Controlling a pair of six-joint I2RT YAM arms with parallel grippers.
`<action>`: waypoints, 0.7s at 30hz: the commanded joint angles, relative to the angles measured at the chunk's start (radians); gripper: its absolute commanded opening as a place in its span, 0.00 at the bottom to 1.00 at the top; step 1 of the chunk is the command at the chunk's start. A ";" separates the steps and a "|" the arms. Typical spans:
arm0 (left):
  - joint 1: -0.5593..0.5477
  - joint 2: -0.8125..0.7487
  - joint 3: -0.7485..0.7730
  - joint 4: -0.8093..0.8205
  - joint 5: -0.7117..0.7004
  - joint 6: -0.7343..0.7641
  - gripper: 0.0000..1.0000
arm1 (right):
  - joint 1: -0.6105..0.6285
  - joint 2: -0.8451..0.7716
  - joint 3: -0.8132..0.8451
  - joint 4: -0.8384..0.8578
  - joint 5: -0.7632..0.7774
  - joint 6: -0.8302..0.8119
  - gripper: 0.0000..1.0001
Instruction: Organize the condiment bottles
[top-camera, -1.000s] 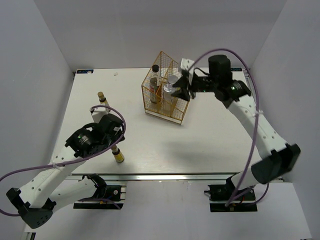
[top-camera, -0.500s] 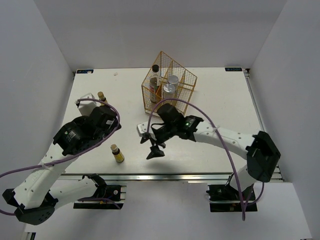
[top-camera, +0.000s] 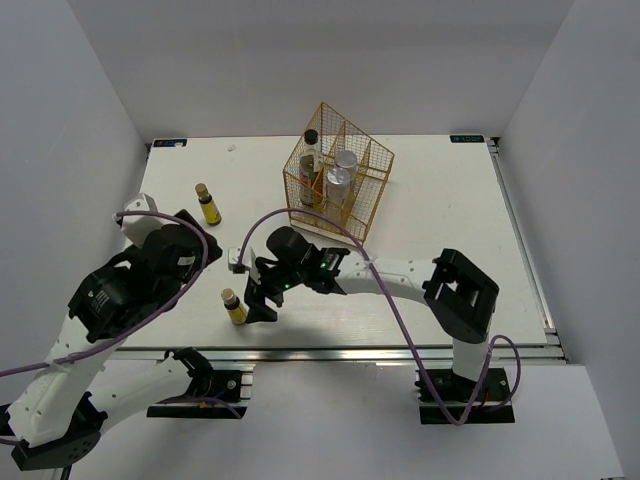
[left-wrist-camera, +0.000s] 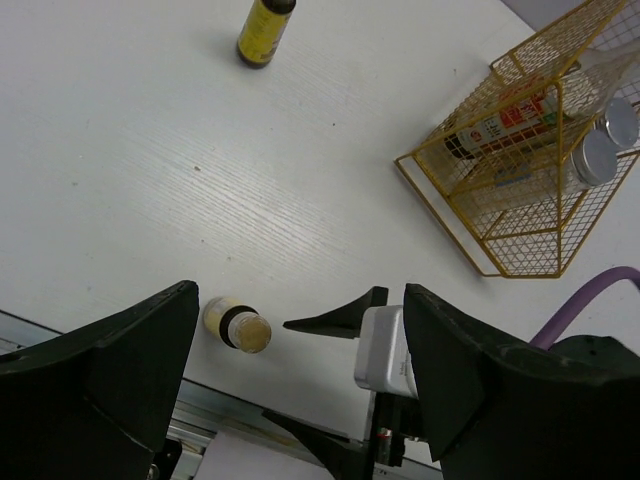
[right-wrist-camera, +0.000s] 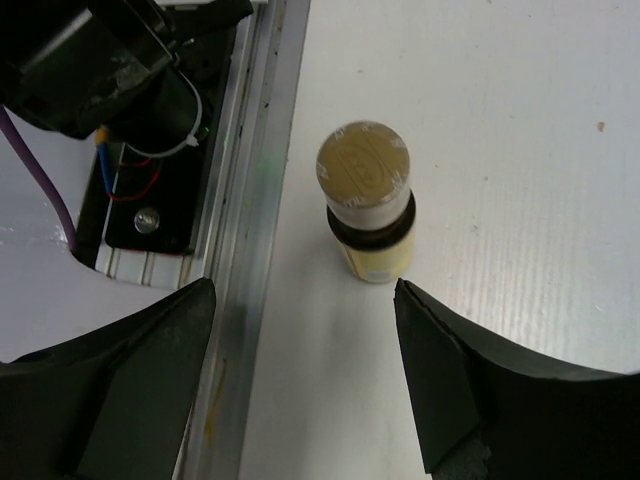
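A yellow condiment bottle (top-camera: 235, 307) stands near the table's front edge. My right gripper (top-camera: 256, 294) hangs open just to its right, and in the right wrist view the bottle (right-wrist-camera: 366, 205) stands just beyond the open gripper (right-wrist-camera: 302, 292), untouched. A second yellow bottle (top-camera: 208, 205) stands at the back left. The dark bottle (top-camera: 310, 160) and two white silver-topped bottles (top-camera: 342, 170) stand in the gold wire basket (top-camera: 372, 205). My left gripper (left-wrist-camera: 300, 295) is open and empty, held high over the front bottle (left-wrist-camera: 237, 325).
The aluminium rail (right-wrist-camera: 245, 260) at the table's front edge runs close beside the front bottle. In the left wrist view the right gripper's fingers (left-wrist-camera: 335, 322) point at that bottle. A purple cable (top-camera: 290, 215) loops over the right arm near the basket.
My left gripper has opened wider and pulled back to the left. The right arm has swung from the basket down to the front bottle, its gripper wider open.
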 joint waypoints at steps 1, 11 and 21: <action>-0.002 -0.011 -0.006 -0.061 -0.055 -0.087 0.92 | 0.018 0.006 0.050 0.128 0.046 0.099 0.77; -0.002 -0.033 -0.017 -0.071 -0.081 -0.105 0.92 | 0.058 0.084 0.126 0.193 0.161 0.136 0.77; -0.001 -0.045 -0.031 -0.069 -0.078 -0.116 0.92 | 0.067 0.141 0.192 0.181 0.175 0.121 0.56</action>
